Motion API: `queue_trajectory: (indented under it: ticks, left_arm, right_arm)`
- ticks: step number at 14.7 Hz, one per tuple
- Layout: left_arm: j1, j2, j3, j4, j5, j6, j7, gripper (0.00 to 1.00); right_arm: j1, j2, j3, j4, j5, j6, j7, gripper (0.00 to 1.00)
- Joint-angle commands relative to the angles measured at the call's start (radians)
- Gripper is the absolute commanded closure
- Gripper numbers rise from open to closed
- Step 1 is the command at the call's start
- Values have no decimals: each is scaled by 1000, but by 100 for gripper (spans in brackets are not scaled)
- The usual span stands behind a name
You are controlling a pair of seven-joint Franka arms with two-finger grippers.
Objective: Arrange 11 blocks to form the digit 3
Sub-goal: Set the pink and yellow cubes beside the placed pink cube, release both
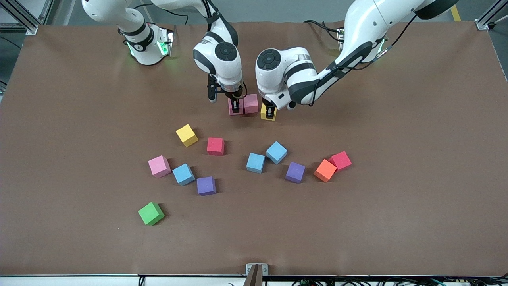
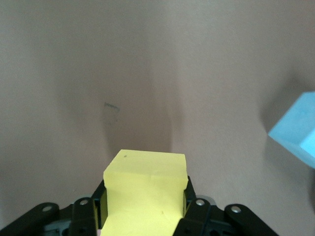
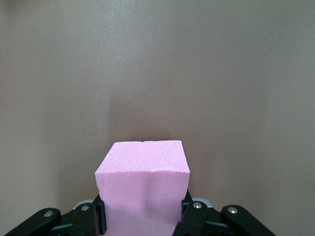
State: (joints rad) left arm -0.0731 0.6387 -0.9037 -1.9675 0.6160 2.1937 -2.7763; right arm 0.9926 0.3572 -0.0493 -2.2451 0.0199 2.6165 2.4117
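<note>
The right gripper (image 1: pixel 236 108) clamps a pink block (image 1: pixel 235 108) touching its pink neighbour (image 1: pixel 251 103); the left gripper (image 1: pixel 270 113) pinches a yellow block (image 1: pixel 268 113) just beside them, toward the left arm's end of the table (image 1: pixel 416 222).

In the left wrist view a light blue cube (image 2: pixel 298 132) is cut off by the picture's edge.

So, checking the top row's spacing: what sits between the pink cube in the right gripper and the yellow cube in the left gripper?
One loose pink cube, touching the held pink cube, then a bare gap before the held yellow cube. Front view shows it.

Brown table (image 1: pixel 397 222), aluminium frame corners (image 1: pixel 24 20)
</note>
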Motion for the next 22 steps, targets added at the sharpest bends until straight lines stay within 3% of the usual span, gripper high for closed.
queue_trajectory:
  ticks: [1,10,22]
  left_arm:
    - [-43,2,31,-13,24,-11,-218,61]
    - [-62,-8,28,-57,31,20,-434,61]
    - [-62,-19,14,-79,31,43,-514,61]
  right_arm:
    - [11,16,-4,13,-15,10,29,100]
    - [18,20,-4,16,-14,8,30,100]
    - [20,26,-3,16,-12,8,30,99]
